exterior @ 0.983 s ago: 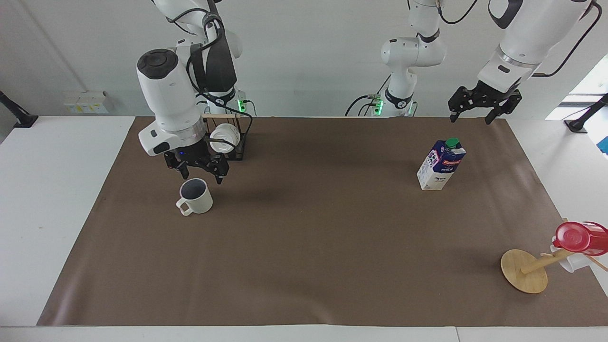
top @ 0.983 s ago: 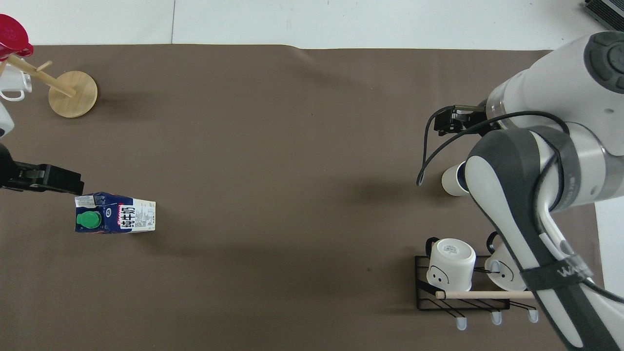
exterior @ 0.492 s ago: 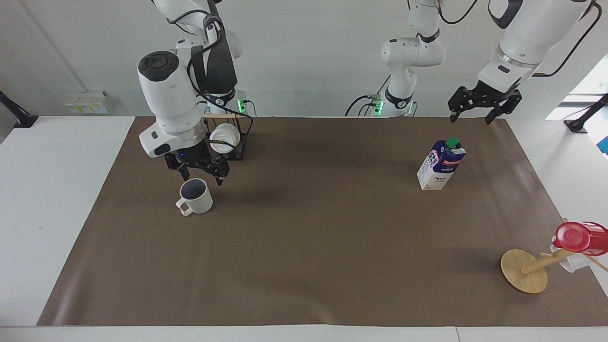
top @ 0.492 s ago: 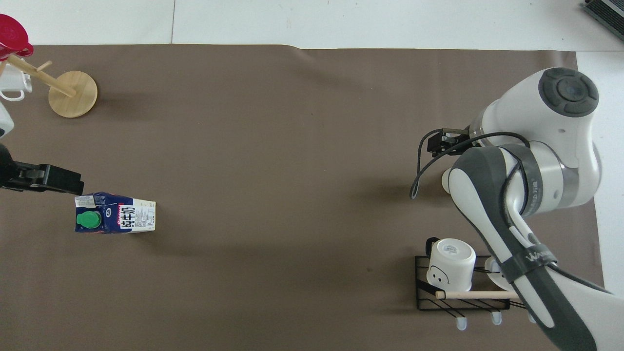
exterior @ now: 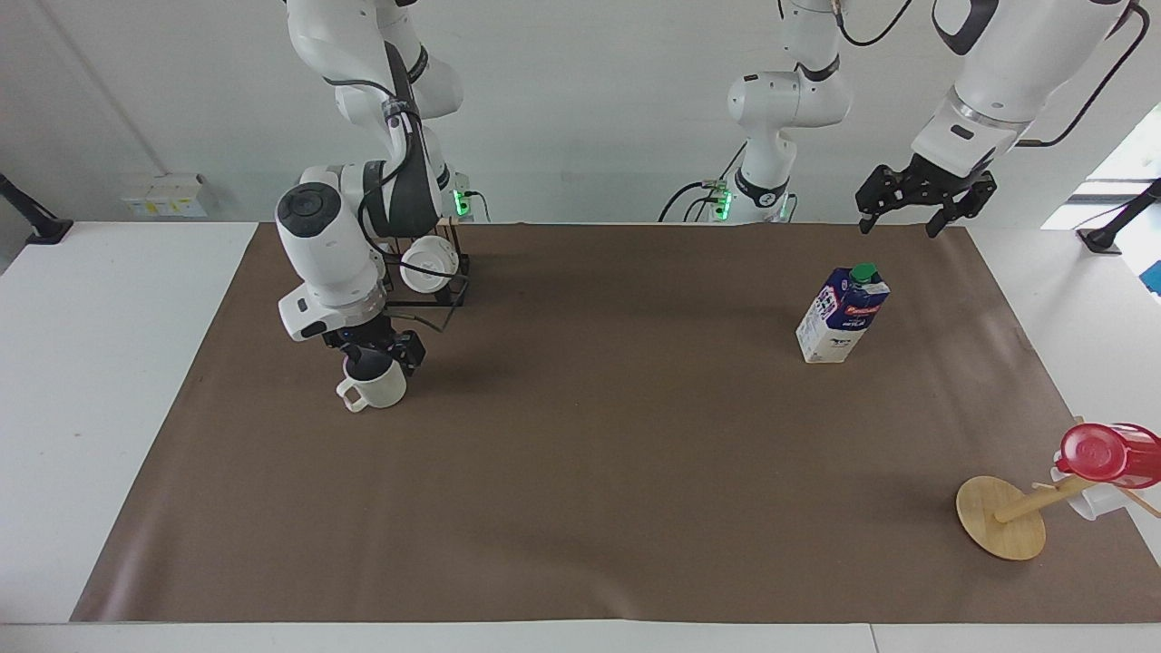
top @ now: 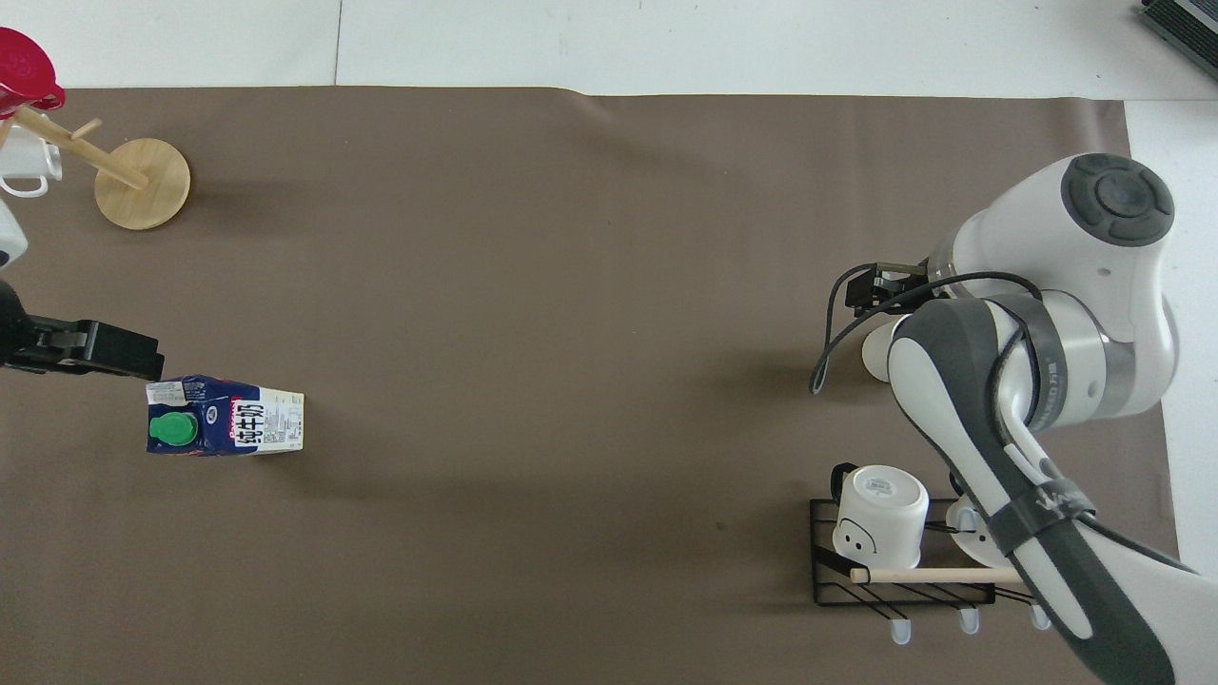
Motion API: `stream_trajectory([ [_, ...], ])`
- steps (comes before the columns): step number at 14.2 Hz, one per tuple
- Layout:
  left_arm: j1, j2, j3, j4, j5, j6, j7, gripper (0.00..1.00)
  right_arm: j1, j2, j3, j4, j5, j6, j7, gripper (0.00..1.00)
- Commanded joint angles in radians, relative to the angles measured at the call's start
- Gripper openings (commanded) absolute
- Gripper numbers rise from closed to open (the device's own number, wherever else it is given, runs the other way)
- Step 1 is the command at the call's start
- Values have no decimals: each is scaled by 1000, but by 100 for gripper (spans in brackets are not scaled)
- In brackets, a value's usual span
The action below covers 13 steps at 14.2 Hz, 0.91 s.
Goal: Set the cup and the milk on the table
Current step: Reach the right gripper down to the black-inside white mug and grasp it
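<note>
Change: the right gripper (exterior: pixel 379 352) is coming down from above the cup (exterior: pixel 374 384) onto its rim, jaws spread wide, gripping nothing.
Cup: standing upright on the table (exterior: pixel 580 472), beside the mug rack (exterior: pixel 434 272).
Milk: the milk (exterior: pixel 843 314) is standing toward the left arm's end.
Left gripper: the left gripper (exterior: pixel 925 204) is waiting raised, open, empty.
Meaning: a grasp of the cup seems imminent.

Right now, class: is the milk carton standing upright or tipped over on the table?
Upright. In the facing view the milk carton stands on its base on the brown sheet, green cap on top; overhead, the cap faces the camera.
</note>
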Motion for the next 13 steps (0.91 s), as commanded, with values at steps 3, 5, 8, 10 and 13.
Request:
stream_trajectory([
  [3, 4, -10, 3, -4, -12, -1, 9, 100, -20, -4, 6, -51, 6, 45, 16, 100],
  [5, 4, -10, 1, -4, -12, -1, 11, 100, -22, 25, 6, -51, 6, 88, 23, 100],
  [8, 4, -10, 3, -4, -12, -1, 11, 100, -23, 44, 6, -51, 8, 117, 24, 100],
  [10, 4, -10, 3, -4, -12, -1, 9, 100, -23, 44, 6, -51, 8, 116, 35, 72],
  [13, 4, -12, 1, -4, -12, -2, 11, 100, -22, 44, 6, -49, 8, 113, 55, 24],
])
